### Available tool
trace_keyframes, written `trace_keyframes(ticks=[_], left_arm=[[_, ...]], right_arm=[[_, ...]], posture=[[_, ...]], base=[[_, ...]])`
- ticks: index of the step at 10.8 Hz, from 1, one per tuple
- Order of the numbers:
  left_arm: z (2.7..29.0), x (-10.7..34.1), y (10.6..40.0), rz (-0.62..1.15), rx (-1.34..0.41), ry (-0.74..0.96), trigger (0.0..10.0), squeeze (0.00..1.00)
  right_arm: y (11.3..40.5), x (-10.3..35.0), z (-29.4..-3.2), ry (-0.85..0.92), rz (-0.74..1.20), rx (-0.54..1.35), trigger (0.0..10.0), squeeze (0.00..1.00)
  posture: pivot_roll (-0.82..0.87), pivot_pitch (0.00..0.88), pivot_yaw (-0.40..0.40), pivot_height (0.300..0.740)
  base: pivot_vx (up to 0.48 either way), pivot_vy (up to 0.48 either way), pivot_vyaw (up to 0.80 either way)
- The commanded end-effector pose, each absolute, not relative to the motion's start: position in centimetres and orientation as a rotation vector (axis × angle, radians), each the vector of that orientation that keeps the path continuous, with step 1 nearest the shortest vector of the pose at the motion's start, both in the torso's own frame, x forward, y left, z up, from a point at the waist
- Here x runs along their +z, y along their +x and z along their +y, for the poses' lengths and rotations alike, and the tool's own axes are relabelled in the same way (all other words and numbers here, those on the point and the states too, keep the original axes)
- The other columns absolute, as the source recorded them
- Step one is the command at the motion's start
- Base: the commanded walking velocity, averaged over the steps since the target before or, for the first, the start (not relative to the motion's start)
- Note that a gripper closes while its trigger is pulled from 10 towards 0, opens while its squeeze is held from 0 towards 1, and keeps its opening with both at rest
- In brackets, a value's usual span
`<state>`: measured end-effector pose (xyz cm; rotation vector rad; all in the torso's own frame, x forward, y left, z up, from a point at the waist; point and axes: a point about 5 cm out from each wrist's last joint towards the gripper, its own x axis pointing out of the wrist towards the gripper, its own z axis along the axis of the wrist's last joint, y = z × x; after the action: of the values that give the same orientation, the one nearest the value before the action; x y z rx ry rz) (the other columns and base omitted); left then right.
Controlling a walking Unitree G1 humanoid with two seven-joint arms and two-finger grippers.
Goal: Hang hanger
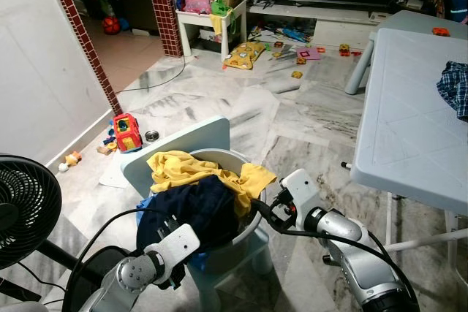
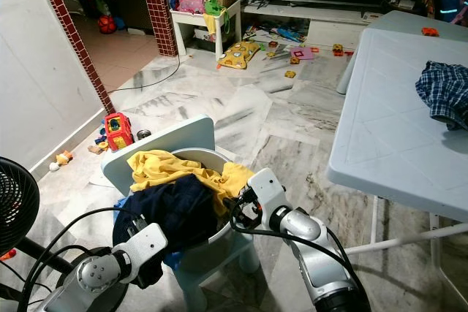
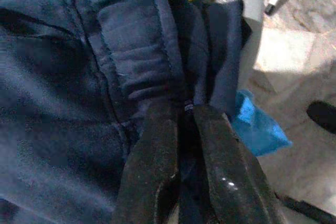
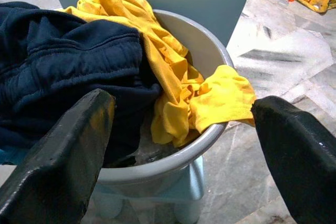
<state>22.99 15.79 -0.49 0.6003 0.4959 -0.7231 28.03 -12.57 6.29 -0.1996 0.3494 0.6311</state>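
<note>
The dark blue garment hid most of the grey basin beneath it. A black fan was cut off by the left frame edge. The checked cloth ran off the right edge. Toys on the far floor were scattered.

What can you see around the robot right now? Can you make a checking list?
Surface: grey basin sits on a pale blue chair.
Job's things: no hanger seen; navy garment and yellow garment fill the basin.
Clutter: toys on the floor; plaid cloth on the table.
Grippers: left gripper pinches the navy garment; right gripper open by the basin's rim.
Cables: black cable on the floor.
Surroundings: fan, television stand.
</note>
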Motion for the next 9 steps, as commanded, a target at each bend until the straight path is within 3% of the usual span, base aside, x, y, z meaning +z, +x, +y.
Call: trace_keyframes(ticks=[1, 4, 6, 9], left_arm=[[16.6, 1.1, 24.7, 0.4, -0.595, 0.558, 0.0, 0.0], [17.3, 4.2, 26.9, 0.238, -0.412, 0.439, 0.0, 0.0], [17.9, 5.7, 27.7, 0.164, -0.279, 0.274, 0.0, 0.0], [18.0, 5.4, 27.6, 0.176, -0.255, 0.241, 0.0, 0.0]], right_arm=[[28.5, 6.5, -12.8, -0.203, 0.341, 0.613, 10.0, 0.0], [28.7, 6.6, -12.9, -0.209, 0.339, 0.607, 10.0, 0.0], [28.9, 6.7, -12.9, -0.214, 0.332, 0.602, 10.0, 0.0], [29.0, 6.7, -13.0, -0.218, 0.327, 0.599, 10.0, 0.0]], posture=[[-0.16, 0.0, 0.057, 0.74], [-0.15, 0.0, 0.049, 0.74], [-0.15, 0.0, 0.043, 0.74], [-0.15, 0.0, 0.038, 0.74]], base=[[0.0, 0.0, 0.0], [0.0, 0.0, 0.0], [0.0, 0.0, 0.0], [0.0, 0.0, 0.0]])
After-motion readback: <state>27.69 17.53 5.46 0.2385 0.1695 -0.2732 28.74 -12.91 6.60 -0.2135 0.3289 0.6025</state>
